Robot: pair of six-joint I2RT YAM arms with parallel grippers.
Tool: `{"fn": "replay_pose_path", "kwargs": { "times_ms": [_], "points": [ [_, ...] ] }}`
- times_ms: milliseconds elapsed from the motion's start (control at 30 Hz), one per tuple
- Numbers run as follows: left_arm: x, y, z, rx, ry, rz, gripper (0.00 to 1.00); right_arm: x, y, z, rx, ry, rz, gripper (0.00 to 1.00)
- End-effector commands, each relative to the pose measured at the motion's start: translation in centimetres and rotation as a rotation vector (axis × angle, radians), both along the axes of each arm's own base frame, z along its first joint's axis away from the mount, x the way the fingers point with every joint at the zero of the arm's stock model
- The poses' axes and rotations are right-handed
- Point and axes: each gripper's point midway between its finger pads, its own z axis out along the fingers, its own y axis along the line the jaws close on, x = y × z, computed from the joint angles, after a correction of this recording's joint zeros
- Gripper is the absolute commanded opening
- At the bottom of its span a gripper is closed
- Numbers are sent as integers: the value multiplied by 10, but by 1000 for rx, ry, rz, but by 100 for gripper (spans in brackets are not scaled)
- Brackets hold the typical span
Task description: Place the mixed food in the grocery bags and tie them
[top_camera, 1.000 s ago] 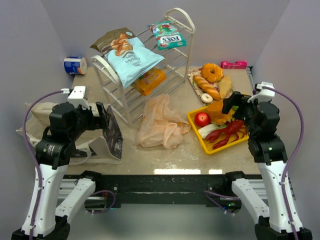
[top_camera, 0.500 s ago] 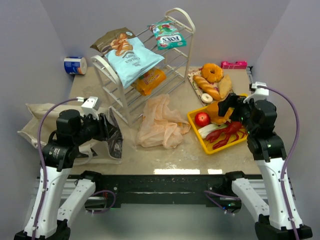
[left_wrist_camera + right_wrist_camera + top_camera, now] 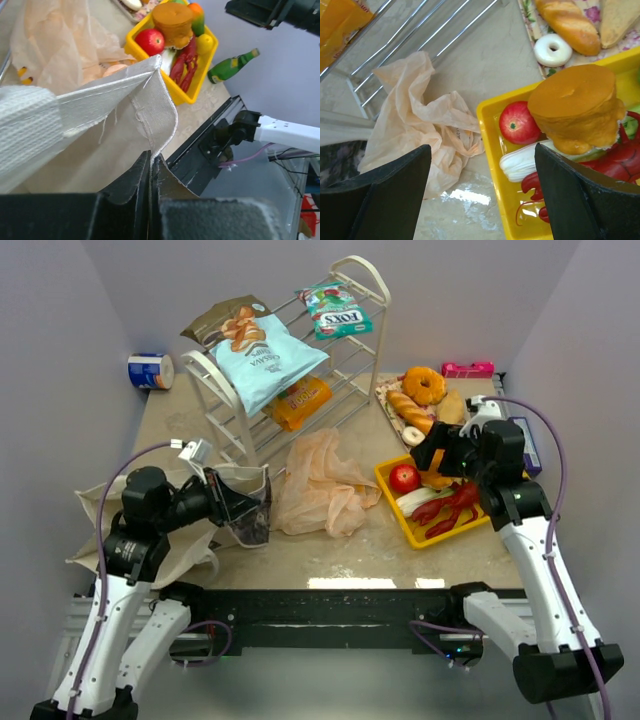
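My left gripper (image 3: 226, 502) is shut on the hem of the beige cloth tote (image 3: 105, 530), holding its mouth up and open; the left wrist view shows the jaws (image 3: 150, 162) pinching the tote's stitched rim (image 3: 155, 95). The peach-pink plastic bag (image 3: 320, 485) lies crumpled mid-table. My right gripper (image 3: 425, 455) hangs open above the yellow tray's left end, its fingers (image 3: 482, 150) straddling the tray rim near the red apple (image 3: 519, 123). Light blue (image 3: 265, 360), brown (image 3: 228, 320), green-white (image 3: 335, 310) and orange (image 3: 300, 400) snack packets rest on the wire rack.
The yellow tray (image 3: 396, 508) also holds a red lobster (image 3: 455, 505), a white vegetable (image 3: 522, 162) and an orange cake (image 3: 575, 100). Bread loaves (image 3: 415, 412) and a donut (image 3: 425, 385) lie behind it. The wire rack (image 3: 350, 360) leans at the back, with a blue can (image 3: 150, 371) far left.
My left gripper has moved to the right and shut on the tote's rim. My right arm has swung left over the tray.
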Motion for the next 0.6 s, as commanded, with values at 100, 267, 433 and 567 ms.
{"fn": "replay_pose_path", "kwargs": {
  "times_ms": [100,267,433,567],
  "points": [
    [11,-39,46,-199,-84,-71,0,8,37,20,73,-71,87,87],
    [18,-75,36,-199,-53,-96,0,11,66,11,88,-39,135,87],
    [34,-110,35,-212,-57,-72,0,8,83,14,137,-55,170,88],
    [36,-155,40,-225,-84,-134,0,3,93,21,198,-65,208,89]
  ]
}}
